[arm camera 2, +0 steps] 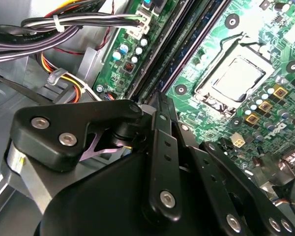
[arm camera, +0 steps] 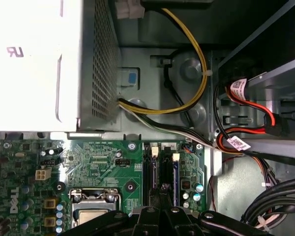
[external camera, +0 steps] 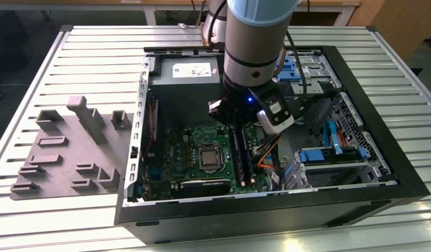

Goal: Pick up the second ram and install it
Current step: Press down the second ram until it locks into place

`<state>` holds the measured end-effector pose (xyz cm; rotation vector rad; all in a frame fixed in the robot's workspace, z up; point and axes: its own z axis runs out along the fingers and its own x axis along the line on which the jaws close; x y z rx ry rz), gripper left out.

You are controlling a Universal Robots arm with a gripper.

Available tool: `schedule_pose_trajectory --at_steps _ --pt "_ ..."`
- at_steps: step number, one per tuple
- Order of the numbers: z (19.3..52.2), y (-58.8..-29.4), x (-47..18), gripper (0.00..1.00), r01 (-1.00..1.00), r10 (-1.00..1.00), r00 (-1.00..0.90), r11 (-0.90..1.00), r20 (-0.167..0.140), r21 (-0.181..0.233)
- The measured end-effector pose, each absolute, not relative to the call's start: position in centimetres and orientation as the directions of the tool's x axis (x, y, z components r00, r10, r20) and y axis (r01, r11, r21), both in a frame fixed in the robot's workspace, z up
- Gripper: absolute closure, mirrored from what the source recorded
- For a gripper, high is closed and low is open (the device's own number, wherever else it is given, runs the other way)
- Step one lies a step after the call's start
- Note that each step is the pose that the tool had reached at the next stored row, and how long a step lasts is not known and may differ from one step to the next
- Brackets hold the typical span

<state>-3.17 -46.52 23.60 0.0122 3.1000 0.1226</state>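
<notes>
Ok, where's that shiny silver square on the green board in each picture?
Exterior view: the silver square sits mid green board, toward the exterior view's left of the long black slots.
Second wrist view: the square lies close beside the slots.
First wrist view: part of it shows near the slots.
Shared landmark: the long black slots.
</notes>
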Motion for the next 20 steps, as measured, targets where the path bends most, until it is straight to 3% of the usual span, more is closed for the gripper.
schedule_pose_trajectory --at_steps 20 --pt "22.71 -45.89 -3.17 0.89 0.006 0.009 -0.999 0.997 -0.039 0.079"
